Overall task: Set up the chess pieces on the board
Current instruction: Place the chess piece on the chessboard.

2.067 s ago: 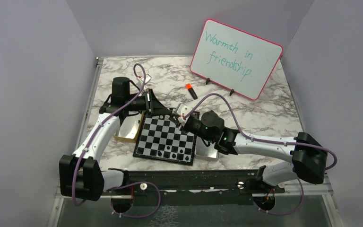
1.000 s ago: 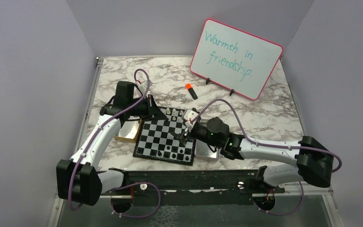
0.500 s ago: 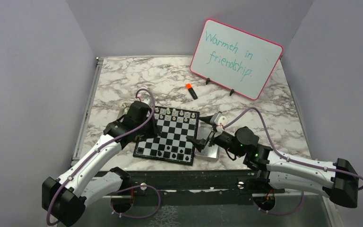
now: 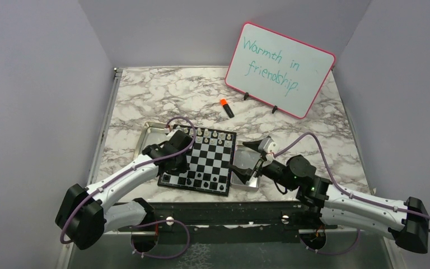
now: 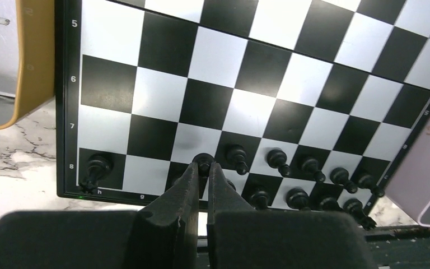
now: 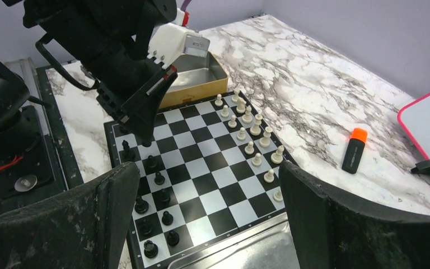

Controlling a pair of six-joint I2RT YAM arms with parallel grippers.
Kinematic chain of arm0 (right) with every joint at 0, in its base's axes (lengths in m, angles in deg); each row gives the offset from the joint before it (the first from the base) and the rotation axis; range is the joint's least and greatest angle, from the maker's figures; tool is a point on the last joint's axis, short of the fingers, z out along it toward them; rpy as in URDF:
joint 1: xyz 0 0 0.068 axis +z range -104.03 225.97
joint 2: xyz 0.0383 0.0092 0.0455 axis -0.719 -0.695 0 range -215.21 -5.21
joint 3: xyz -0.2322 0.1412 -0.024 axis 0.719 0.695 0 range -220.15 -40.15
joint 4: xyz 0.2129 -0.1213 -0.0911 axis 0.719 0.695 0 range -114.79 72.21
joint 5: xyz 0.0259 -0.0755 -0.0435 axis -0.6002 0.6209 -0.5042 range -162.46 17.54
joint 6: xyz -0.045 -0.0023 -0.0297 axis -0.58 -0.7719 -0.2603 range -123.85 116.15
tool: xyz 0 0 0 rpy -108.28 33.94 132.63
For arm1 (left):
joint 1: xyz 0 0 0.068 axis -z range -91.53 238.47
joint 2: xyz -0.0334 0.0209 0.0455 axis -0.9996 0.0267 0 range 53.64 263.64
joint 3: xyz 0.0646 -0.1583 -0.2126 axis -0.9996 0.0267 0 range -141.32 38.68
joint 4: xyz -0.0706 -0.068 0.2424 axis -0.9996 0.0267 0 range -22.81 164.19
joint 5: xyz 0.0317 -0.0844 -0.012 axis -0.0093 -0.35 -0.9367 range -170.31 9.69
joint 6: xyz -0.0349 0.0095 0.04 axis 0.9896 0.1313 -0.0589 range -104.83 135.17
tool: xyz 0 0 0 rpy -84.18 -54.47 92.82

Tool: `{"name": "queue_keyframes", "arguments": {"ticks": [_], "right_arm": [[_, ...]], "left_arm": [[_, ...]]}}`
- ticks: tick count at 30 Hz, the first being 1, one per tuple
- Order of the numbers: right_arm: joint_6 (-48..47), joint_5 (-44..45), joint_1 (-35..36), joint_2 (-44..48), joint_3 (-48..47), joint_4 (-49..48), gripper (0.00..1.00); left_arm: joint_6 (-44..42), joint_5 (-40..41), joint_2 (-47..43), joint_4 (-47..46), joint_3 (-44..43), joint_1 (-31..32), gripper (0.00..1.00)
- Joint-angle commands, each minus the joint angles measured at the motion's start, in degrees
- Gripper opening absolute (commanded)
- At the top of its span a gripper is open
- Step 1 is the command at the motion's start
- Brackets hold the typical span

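The board (image 4: 204, 154) lies mid-table with white chess pieces (image 4: 204, 133) on its far rows and black chess pieces (image 4: 201, 180) on its near rows. My left gripper (image 4: 180, 167) hangs over the near-left corner. In the left wrist view it (image 5: 203, 166) is shut on a small black pawn (image 5: 203, 158) above the board (image 5: 246, 73), beside other black pieces (image 5: 280, 159). My right gripper (image 4: 245, 162) is open and empty at the board's right edge. In the right wrist view its (image 6: 208, 168) jaws frame the board (image 6: 201, 151).
A gold tray (image 4: 148, 134) sits left of the board, partly under the left arm. Right of the board a silver tray (image 4: 246, 184) lies below my right gripper. An orange-capped marker (image 4: 226, 107) and a pink-rimmed whiteboard (image 4: 280, 67) stand behind.
The left arm swung from beside the right gripper at the board's far middle to its near-left corner. The right gripper pulled back off the board to the right and opened wider.
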Motion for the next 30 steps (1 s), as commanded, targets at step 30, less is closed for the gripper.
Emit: {"name": "queue_keyframes", "arguments": {"ticks": [30], "right_arm": [[-1.81,2.9,0.25,3.03,-1.05,2.57,1.0]], "left_arm": [[0.2,3.11,4.31,-4.66,2.27,0.57,0.09]]}}
